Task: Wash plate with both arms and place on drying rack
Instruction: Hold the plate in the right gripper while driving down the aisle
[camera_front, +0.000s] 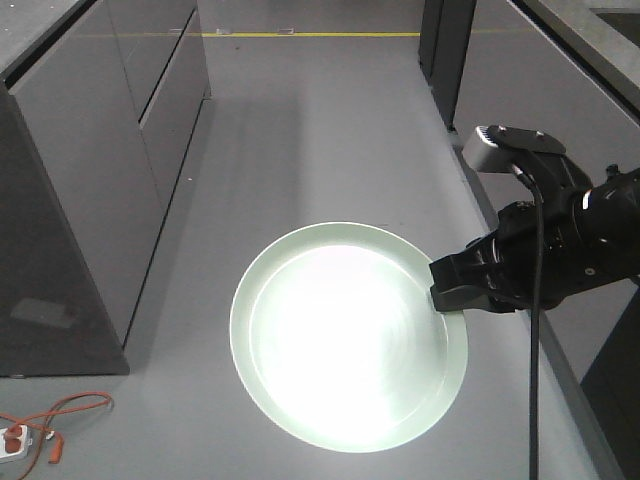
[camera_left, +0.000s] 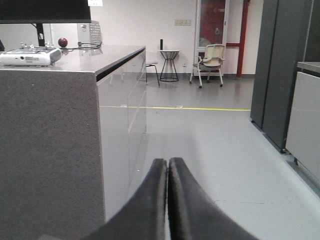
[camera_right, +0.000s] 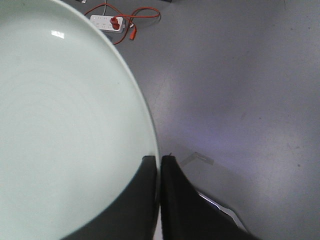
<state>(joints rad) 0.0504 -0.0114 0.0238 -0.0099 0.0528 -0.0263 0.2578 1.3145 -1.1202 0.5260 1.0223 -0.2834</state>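
Observation:
The pale mint-green plate (camera_front: 350, 335) hangs above the grey floor in the front view, held by its right rim. My right gripper (camera_front: 445, 290) is shut on that rim, one finger over the plate's face and one under it. In the right wrist view the plate (camera_right: 65, 130) fills the left side and the right gripper (camera_right: 159, 162) pinches its edge. My left gripper (camera_left: 168, 165) is shut and empty, pointing down an aisle; it does not show in the front view. The drying rack is out of view.
A grey counter block (camera_front: 90, 180) stands at the left and a dark counter edge (camera_front: 520, 240) runs along the right. A white power strip with an orange cable (camera_front: 30, 435) lies on the floor at bottom left. In the left wrist view a grey counter (camera_left: 55, 125) stands close at the left.

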